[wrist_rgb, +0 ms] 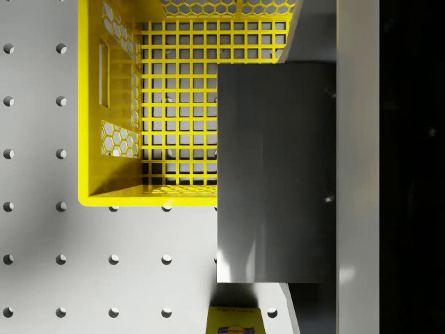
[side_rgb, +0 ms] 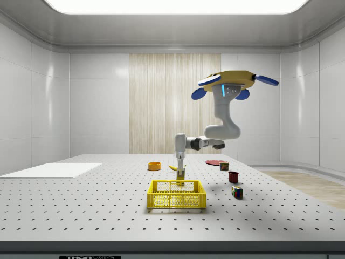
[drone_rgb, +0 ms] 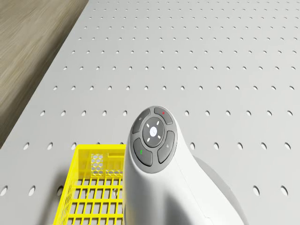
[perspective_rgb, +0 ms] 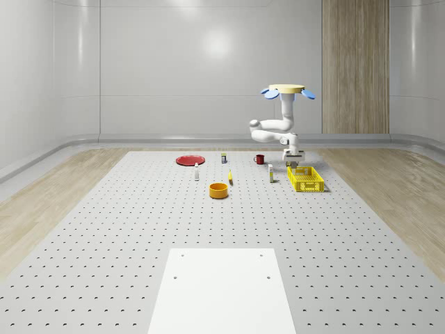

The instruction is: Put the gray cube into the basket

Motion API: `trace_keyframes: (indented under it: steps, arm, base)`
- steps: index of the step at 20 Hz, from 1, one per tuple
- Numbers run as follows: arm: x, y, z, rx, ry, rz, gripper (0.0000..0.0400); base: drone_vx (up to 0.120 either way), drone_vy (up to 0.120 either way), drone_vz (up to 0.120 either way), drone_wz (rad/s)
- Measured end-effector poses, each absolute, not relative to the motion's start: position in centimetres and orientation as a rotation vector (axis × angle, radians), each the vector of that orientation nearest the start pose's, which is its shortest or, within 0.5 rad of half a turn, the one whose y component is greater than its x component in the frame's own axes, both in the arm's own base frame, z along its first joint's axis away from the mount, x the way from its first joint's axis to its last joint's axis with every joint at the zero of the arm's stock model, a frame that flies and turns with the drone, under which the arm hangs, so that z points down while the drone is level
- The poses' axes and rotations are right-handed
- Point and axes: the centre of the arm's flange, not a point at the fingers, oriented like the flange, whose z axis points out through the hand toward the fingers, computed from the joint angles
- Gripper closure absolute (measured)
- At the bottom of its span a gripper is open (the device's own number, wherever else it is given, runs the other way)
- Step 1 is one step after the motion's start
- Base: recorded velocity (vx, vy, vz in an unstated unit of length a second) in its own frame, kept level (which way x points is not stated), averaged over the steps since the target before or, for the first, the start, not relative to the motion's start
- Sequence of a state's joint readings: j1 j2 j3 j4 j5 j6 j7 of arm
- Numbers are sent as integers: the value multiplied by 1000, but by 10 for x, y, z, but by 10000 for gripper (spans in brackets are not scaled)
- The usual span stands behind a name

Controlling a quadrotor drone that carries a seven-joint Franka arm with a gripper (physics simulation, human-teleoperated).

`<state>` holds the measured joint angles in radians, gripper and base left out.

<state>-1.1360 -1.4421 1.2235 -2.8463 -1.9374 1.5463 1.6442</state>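
Jaws clamping gray cube (wrist_rgb: 274,174) above basket (wrist_rgb: 90,104)

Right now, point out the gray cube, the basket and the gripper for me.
gray cube (wrist_rgb: 274,174): wrist view, its broad face.
basket (side_rgb: 177,202): side view, near wall.
gripper (side_rgb: 181,175): side view, between fingertips, above basket.

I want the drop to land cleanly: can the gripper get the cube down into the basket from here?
Probably yes. The gripper holds the cube just above the open-topped basket, near one end; nothing lies between. The drone hovers beside it.
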Motion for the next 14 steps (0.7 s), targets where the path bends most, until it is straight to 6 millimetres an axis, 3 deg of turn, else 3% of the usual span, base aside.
trace_keyframes:
  steps: [5, 10, 14]
  arm:
    - [307, 6, 529, 1, -2, 785, 150]
    - [307, 6, 529, 1, -2, 785, 150]
    - [307, 6, 535, 1, -2, 785, 150]
  base:
    - [0, 120, -120, 0]
    - [104, 120, 0, 0]
    - [0, 0, 0, 0]
